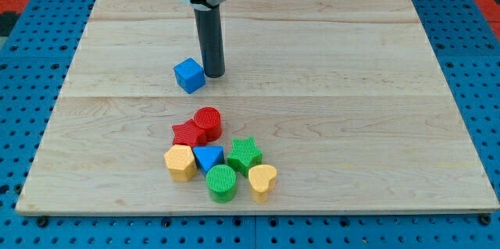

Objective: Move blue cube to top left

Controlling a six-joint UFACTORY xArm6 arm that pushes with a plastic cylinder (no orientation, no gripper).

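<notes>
The blue cube (189,75) sits on the wooden board (351,85), left of the board's middle and above a cluster of blocks. My tip (214,73) stands right beside the cube's right edge, touching or nearly touching it. The dark rod rises straight up from there to the arm at the view's top.
A cluster lies below the cube: a red cylinder (208,122), a red star (187,134), a yellow hexagon-like block (180,161), a blue triangle (208,157), a green star (244,154), a green cylinder (222,183) and a yellow heart (262,181). Blue pegboard surrounds the board.
</notes>
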